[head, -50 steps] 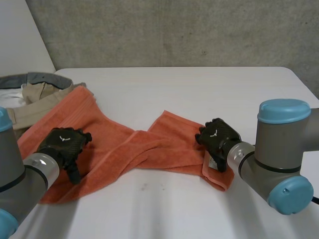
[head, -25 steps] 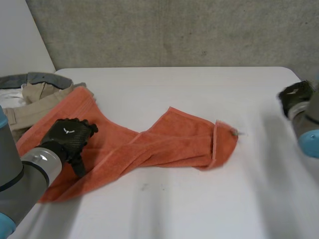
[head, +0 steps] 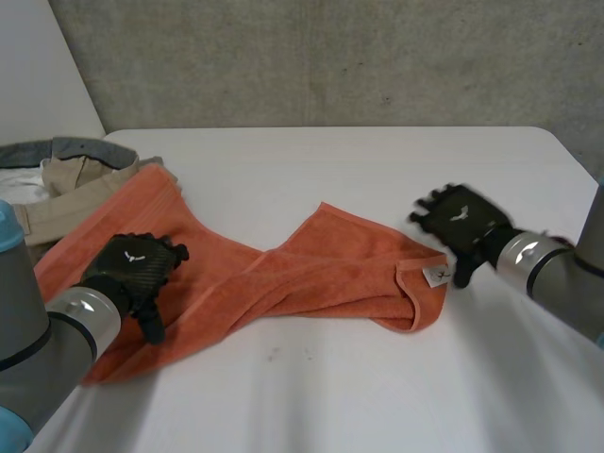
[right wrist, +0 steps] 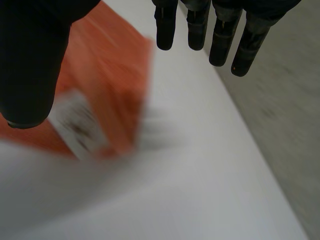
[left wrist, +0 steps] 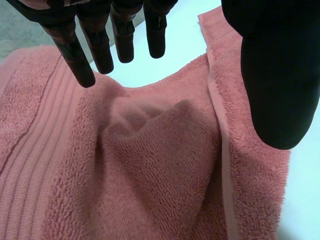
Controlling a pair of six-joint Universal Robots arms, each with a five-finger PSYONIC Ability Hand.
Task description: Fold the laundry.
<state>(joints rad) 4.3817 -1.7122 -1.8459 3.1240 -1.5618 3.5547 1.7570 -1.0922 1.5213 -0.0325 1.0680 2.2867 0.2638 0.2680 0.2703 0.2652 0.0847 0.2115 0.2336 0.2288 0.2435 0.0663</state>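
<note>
Head view, spreading step: orange towel twisted on the white table, neither hand gripping

Head view shows the left hand hovering over the towel's broad end and the right hand just beside the narrow end with its white label; other laundry lies loose in a heap at the table's far left corner, not in any basket. Left wrist view: fingers straight, thumb apart, rumpled towel under the palm, nothing pinched. Right wrist view: fingers straight and released, the labelled corner below the thumb. I'd judge folding hasn't begun; next each hand needs a corner to pull the twist flat
</note>
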